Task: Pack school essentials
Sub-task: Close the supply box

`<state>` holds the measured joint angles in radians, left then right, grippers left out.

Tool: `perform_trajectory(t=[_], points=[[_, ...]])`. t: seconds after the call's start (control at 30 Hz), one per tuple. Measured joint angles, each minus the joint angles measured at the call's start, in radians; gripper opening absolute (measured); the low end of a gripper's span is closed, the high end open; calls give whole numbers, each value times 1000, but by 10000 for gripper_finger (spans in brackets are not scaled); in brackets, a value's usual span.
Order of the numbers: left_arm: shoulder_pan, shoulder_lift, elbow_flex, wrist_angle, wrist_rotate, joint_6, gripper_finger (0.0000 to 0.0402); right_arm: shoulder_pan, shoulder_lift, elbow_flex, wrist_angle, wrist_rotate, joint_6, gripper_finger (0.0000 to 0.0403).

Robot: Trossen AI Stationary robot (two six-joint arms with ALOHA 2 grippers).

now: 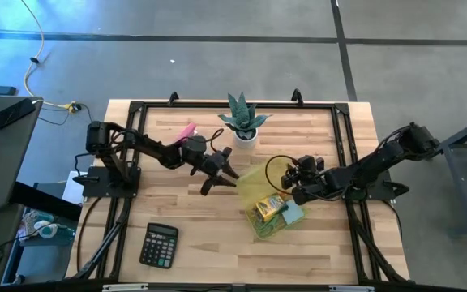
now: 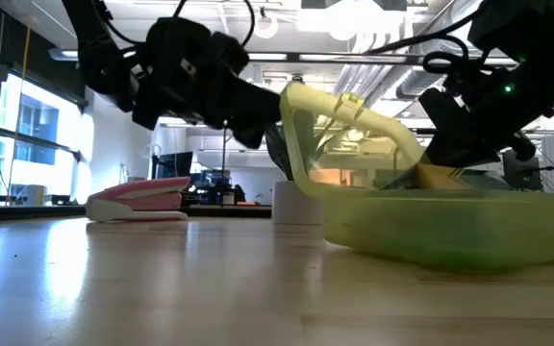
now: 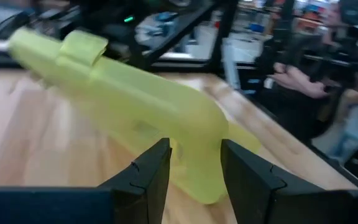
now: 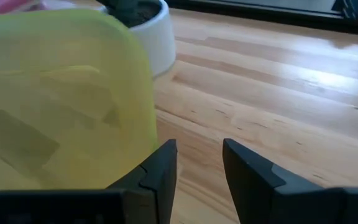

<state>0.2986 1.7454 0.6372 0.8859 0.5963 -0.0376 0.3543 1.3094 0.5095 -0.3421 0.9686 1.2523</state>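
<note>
A translucent yellow-green case (image 1: 270,212) lies right of the table's middle, its lid (image 2: 354,120) raised at a slant over it. Inside show a yellow-green block (image 1: 270,207) and a light-blue note pad (image 1: 293,213). My left gripper (image 1: 227,174) reaches in from the left and is part open at the lid's edge. My right gripper (image 1: 300,185) hovers at the case's far right side, slightly open, with only bare table between its fingers (image 4: 160,171). The lid (image 4: 61,93) stands just beside one finger. My left gripper has the lid's free edge (image 3: 194,165) just by its two parted fingers (image 3: 151,177). They come nearly level from the table's left. The lid is tilted up, clear of the case's open top on that side. My right gripper: I cannot tell whether its finger touches the lid.
A potted plant in a white pot (image 1: 246,122) stands just behind the case. A pink oblong bar (image 1: 186,130) lies at the far left, and a black calculator (image 1: 159,245) near the front left. Bare wood lies in front of the case.
</note>
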Motion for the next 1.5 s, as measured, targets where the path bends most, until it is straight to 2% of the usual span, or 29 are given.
perform_trajectory(t=[0.23, 0.57, 0.87, 1.23, 1.5], points=[[-48, 0, 46, -36, 60, 101, 131, 1, 0, 2, 47, 2, -54, 124], [-87, 0, 86, -164, 63, 191, 131, 1, 0, 2, 39, -1, -83, 124], [-98, 1, 86, -168, 65, 206, 131, 0, -3, 2, 20, 83, -87, 124], [-98, 1, 86, -167, 67, 206, 131, 0, -3, 2, -28, 218, 30, 124], [-98, 1, 85, -166, 69, 206, 131, -1, -8, 2, -28, 335, 49, 124]])
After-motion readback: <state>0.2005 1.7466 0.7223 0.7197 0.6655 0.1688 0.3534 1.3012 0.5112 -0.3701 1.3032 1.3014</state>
